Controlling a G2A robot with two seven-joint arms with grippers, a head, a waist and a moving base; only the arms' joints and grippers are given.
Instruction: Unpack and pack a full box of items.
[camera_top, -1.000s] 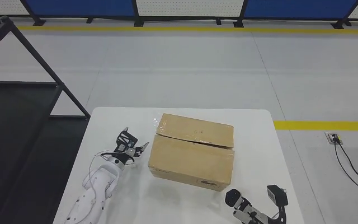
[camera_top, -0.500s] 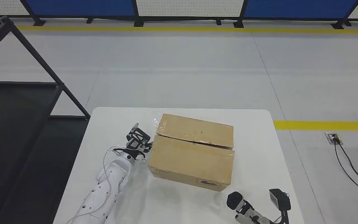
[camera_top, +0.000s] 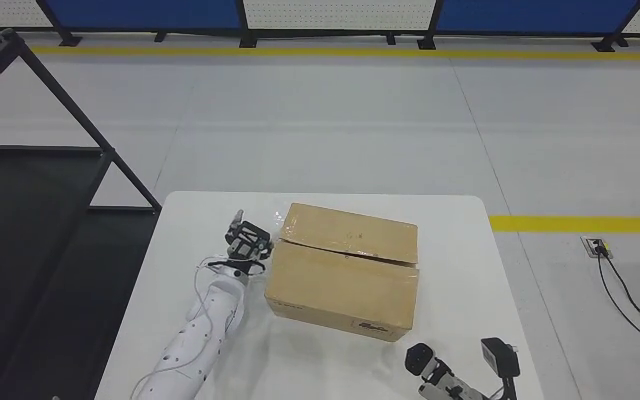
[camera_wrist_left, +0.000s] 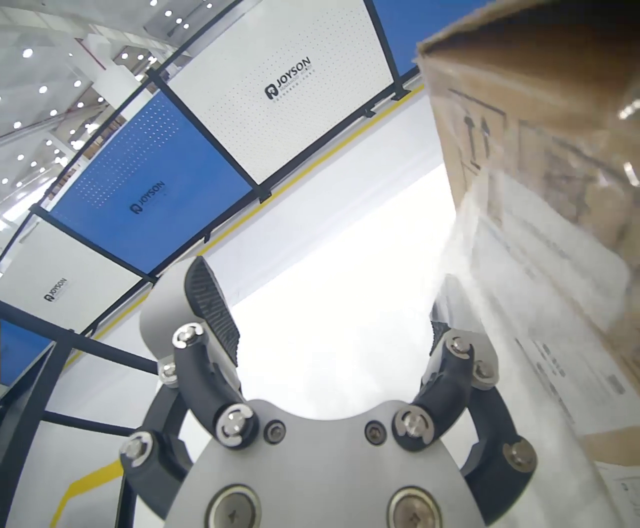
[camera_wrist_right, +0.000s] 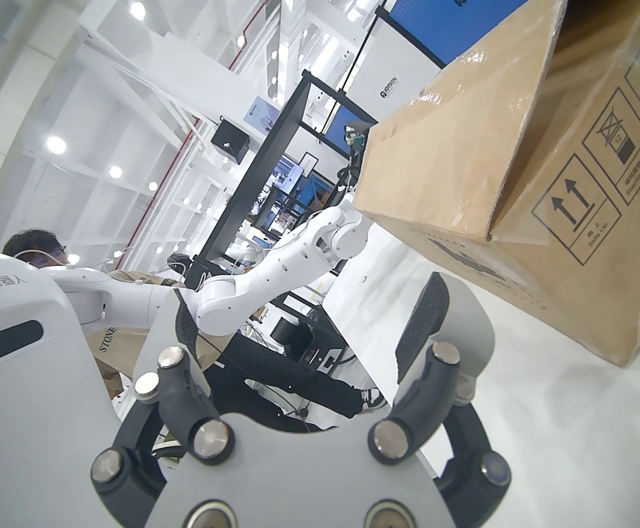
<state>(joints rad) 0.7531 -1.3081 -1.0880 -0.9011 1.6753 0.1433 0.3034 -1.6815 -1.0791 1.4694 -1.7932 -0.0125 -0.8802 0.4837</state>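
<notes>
- Table (camera_top: 190, 215): white, with the box at its middle.
- Box (camera_top: 345, 270): cardboard, flaps folded over but not taped shut, with a gap between them. Likely stiff, and heavy if full. Better taken by a flap edge than lifted one-handed.
- Left gripper (camera_wrist_left: 320, 300): spread wide and empty, one finger at loose clear tape (camera_wrist_left: 500, 250) on the box's end.
- Right gripper (camera_wrist_right: 305, 300): spread and empty, near the box's front corner.
- Markings: arrow symbols (camera_wrist_right: 570, 202) and a white label (camera_wrist_left: 550, 320), wording left unread.

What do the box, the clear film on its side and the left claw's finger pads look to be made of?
Box: brown cardboard with a matte finish, judging by the folded flaps and printed handling marks.
Film: thin translucent plastic, probably packing tape. It is wrinkled and catches glare.
Pads of the left claw: black and ribbed, likely rubber, though hard plastic can't be ruled out.
</notes>
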